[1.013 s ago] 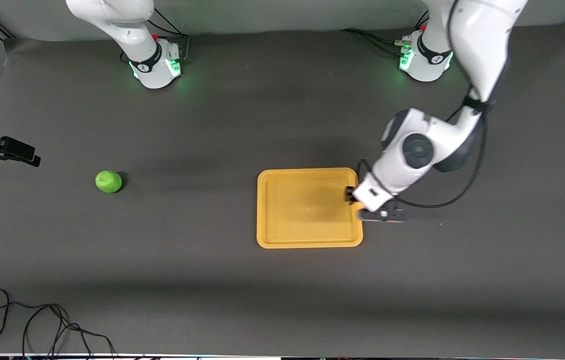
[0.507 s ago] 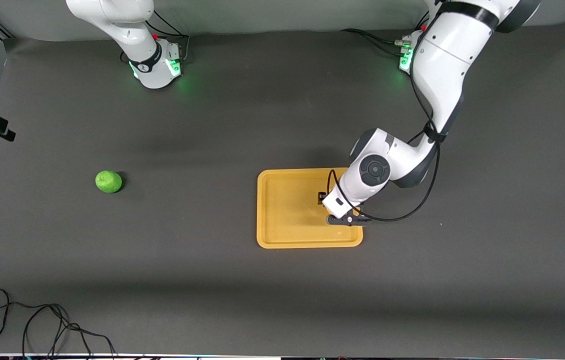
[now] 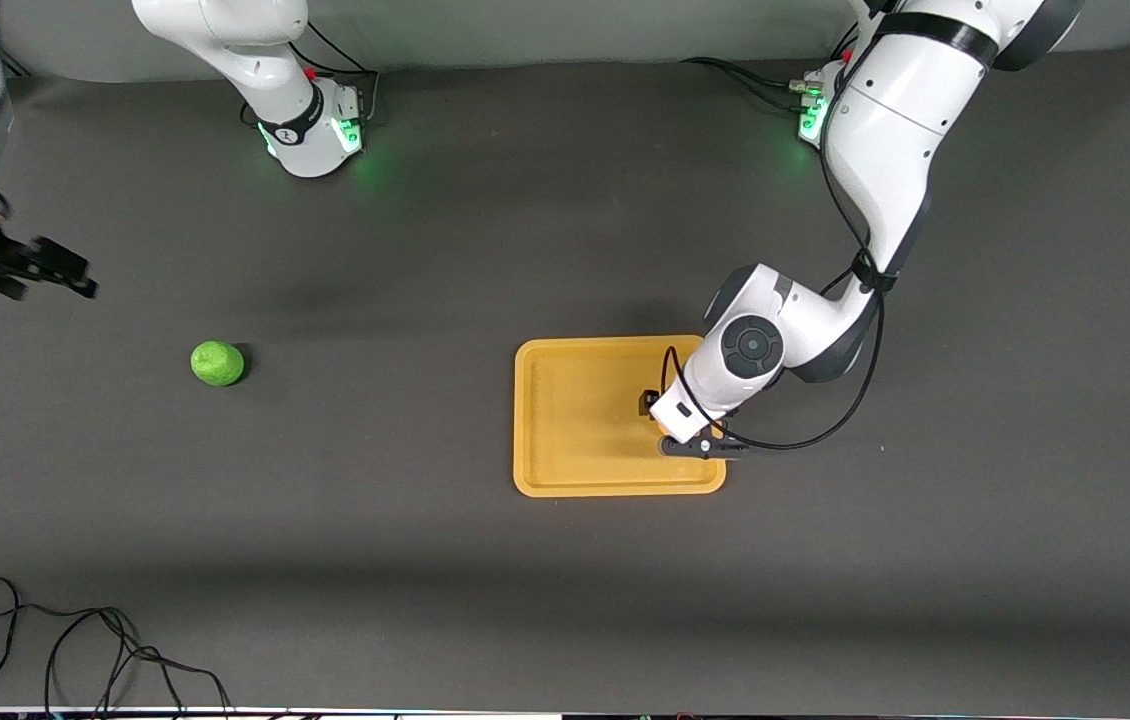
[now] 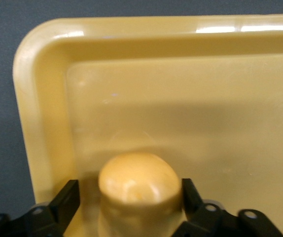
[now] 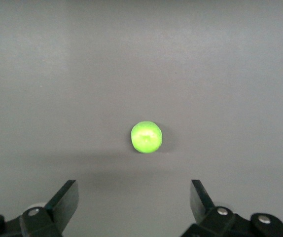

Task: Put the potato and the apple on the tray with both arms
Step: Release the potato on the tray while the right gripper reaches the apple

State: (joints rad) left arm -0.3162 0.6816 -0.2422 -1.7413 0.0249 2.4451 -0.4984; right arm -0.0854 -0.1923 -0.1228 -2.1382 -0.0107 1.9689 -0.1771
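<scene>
The left arm reaches down from its base, elbow bent, wrist low — its hand [image 3: 667, 425] has fingers [image 4: 65, 200] spread apart. The right hand [image 3: 25, 268] hangs high at the right arm's end, fingers wide.

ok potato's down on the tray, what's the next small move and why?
Probably lift the left gripper straight up off the tray: the potato sits on the tray floor and the fingers stand apart on either side. The right gripper is open above the apple, which is on the table.
</scene>
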